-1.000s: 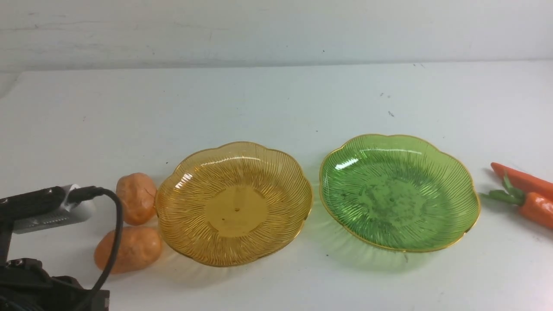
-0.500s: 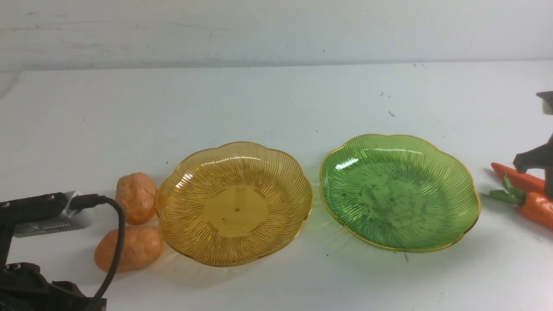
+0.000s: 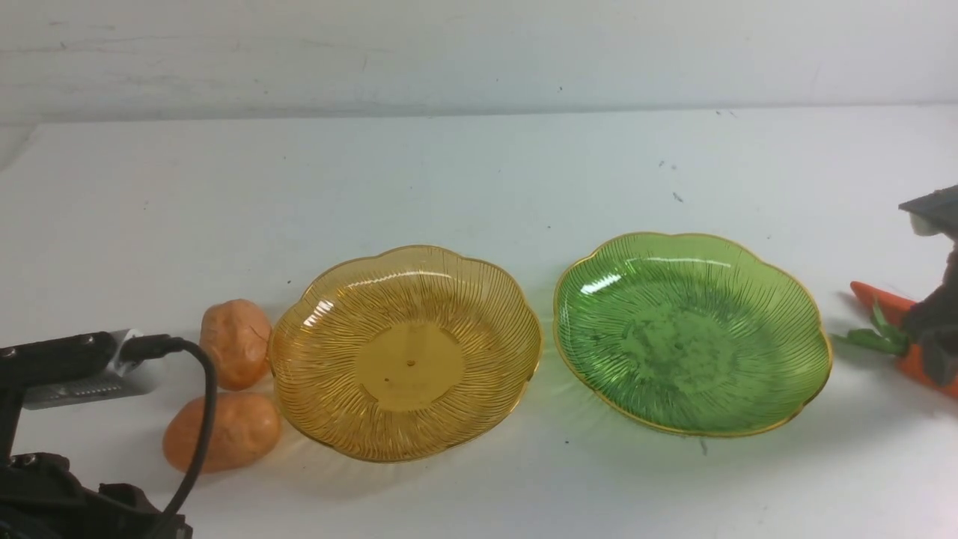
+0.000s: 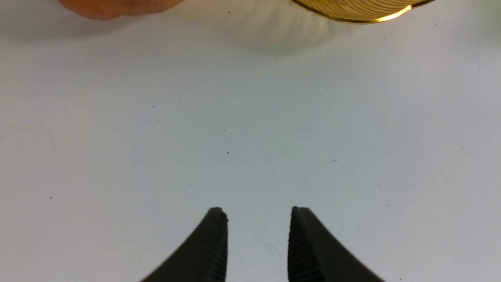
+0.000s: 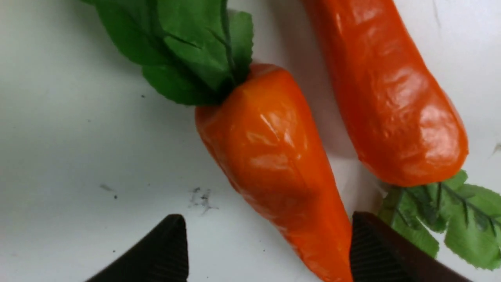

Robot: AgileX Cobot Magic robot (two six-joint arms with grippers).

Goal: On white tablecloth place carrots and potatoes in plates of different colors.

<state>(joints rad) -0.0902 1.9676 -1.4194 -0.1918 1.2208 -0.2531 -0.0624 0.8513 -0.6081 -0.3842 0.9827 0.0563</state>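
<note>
Right gripper (image 5: 266,219): spread wide, straddling the tapered half of one carrot (image 5: 270,156) lying on the white tablecloth (image 3: 449,172), right of the green plate (image 3: 673,337). Lower to flank the orange body with both fingers (image 5: 156,254), then close gently across its width. Expect slipping on the glossy skin near the tip, so shift toward the thicker middle first. Keep clear of the second carrot (image 5: 391,98) just beside, its leaves (image 5: 450,219) close by one finger. Left gripper (image 4: 257,211): narrowly parted over bare cloth, short of the two potatoes (image 3: 236,343) beside the amber plate (image 3: 404,352), holding nothing.
</note>
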